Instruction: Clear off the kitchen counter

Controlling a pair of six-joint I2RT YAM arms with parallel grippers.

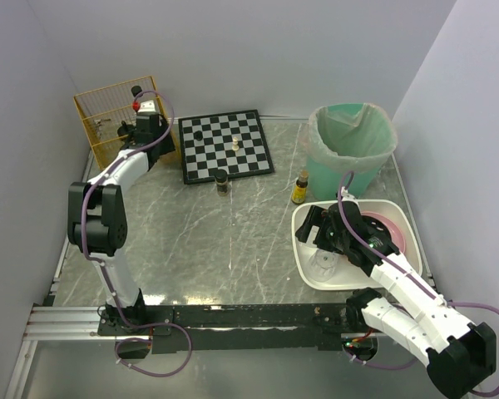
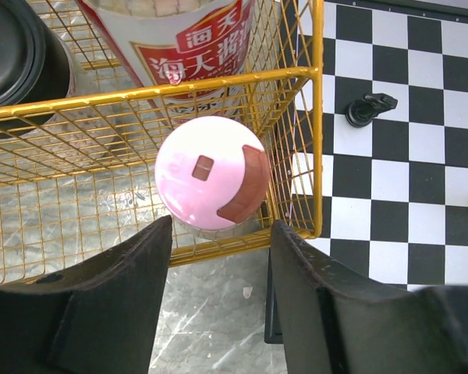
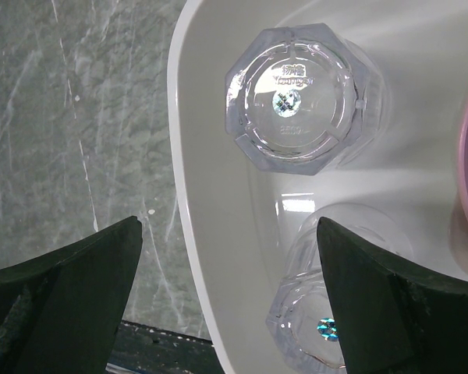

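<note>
The grey-green marble kitchen counter (image 1: 233,241) bears a small dark jar (image 1: 222,181) and a yellow-labelled bottle (image 1: 299,189). My left gripper (image 1: 141,133) is open and empty at the near rim of a yellow wire basket (image 1: 104,116). In the left wrist view the gripper (image 2: 218,249) hangs just before a pink-lidded jar (image 2: 210,171) inside the basket (image 2: 218,82). My right gripper (image 1: 318,233) is open and empty over the left edge of the white tray (image 1: 399,212). In the right wrist view the gripper (image 3: 228,234) straddles the tray rim (image 3: 191,202), above two clear glasses (image 3: 296,93) (image 3: 335,312).
The basket also holds a red-labelled sauce bottle (image 2: 179,39) and a black-lidded container (image 2: 15,47). A chessboard (image 1: 226,148) with a few pieces lies at the back. A green bin (image 1: 352,145) with a bag stands back right. A pink plate (image 1: 384,229) lies in the tray.
</note>
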